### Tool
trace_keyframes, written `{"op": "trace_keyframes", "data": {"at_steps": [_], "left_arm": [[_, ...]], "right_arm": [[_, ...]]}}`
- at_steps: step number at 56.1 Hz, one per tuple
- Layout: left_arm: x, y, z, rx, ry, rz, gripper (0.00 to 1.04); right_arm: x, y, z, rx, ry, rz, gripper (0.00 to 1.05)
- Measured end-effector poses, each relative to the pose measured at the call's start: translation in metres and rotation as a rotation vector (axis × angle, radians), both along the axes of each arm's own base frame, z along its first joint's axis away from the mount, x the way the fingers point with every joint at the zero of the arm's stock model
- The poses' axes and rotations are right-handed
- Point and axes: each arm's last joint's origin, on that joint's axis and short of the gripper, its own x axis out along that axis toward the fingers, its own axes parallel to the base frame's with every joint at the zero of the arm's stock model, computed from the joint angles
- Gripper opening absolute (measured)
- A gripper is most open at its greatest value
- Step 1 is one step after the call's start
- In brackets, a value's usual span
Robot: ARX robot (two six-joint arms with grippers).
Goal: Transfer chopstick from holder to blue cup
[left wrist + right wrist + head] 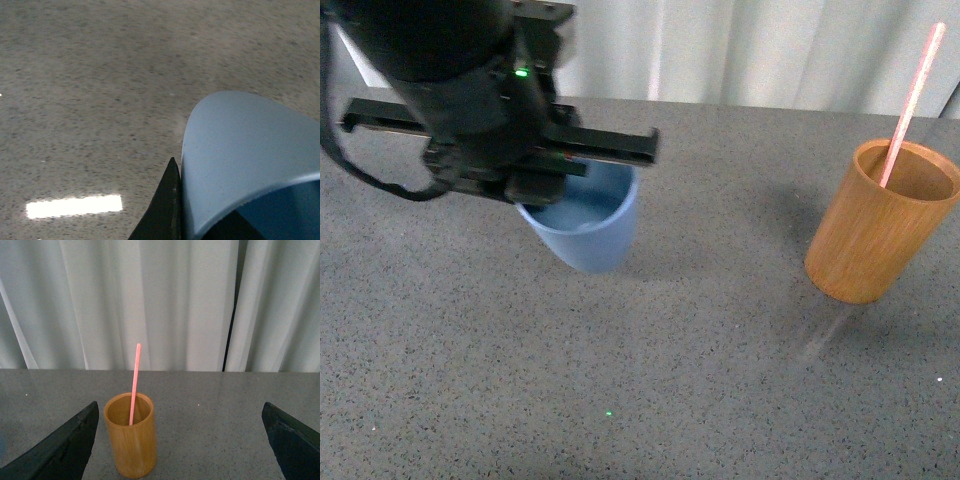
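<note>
The light-blue cup hangs tilted just above the table at centre left, held at its rim by my left gripper, which is shut on it. In the left wrist view the blue cup fills the corner, with one dark finger pressed against its outer wall. The orange-brown holder stands upright at the right with the pinkish-red chopstick leaning out of it. In the right wrist view the holder and the chopstick stand ahead of my right gripper, which is open and empty.
A grey speckled table carries the holder. White curtains hang along its far edge. My left arm's dark body covers the upper left of the front view.
</note>
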Motion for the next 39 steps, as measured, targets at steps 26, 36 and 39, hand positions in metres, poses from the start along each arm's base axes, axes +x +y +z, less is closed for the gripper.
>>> {"op": "trace_keyframes", "data": {"at_steps": [26,36,39], "left_arm": [[0.003,-0.062,-0.037,0.039,0.098,-0.061,0.03],[0.005,-0.063,-0.035,0.022,0.092,-0.056,0.26],[0.005,-0.06,-0.031,0.012,0.083,-0.052,0.37]], "right_arm": [[0.0,0.0,0.0,0.0,0.0,0.0,0.95],[0.0,0.0,0.0,0.0,0.0,0.0,0.95],[0.0,0.0,0.0,0.0,0.0,0.0,0.95]]}}
